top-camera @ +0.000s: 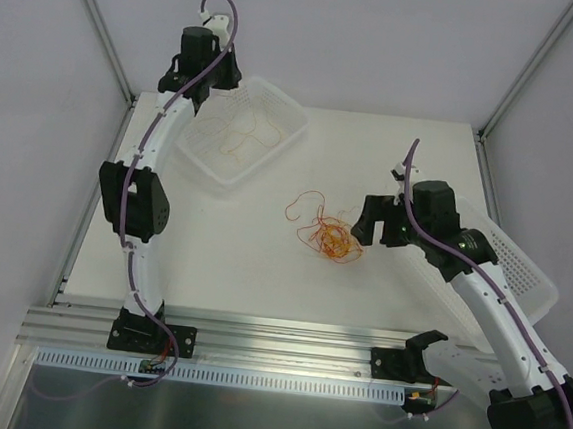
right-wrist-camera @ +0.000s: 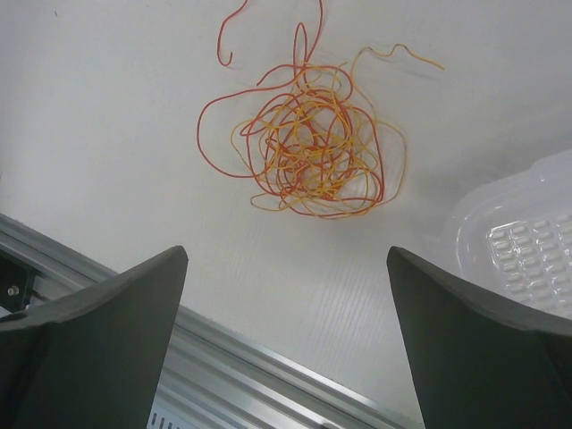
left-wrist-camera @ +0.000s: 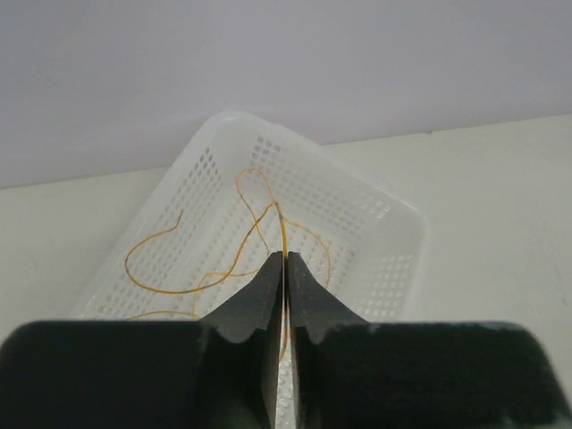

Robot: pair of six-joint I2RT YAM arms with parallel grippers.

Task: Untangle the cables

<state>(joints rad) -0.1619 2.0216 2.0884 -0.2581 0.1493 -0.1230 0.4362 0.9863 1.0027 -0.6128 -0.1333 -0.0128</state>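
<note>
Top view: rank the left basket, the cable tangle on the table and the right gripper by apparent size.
1. left basket
2. cable tangle and right gripper look about alike. The gripper hangs above the table, nearer the camera, so I won't rank them.

I take this for a robot lab cell, not a home. Plain white panels (top-camera: 382, 42) on aluminium posts (top-camera: 97, 22) close it in beyond the left gripper (left-wrist-camera: 284, 259) and the right gripper (right-wrist-camera: 287, 252). Under both is a white table (top-camera: 242, 261) with an aluminium rail (top-camera: 286, 337) at the near edge, where the arms (top-camera: 147, 202) are bolted. One perforated plastic basket (left-wrist-camera: 375, 210) lies below the left gripper, and another basket (right-wrist-camera: 527, 241) lies beside the right one.
</note>
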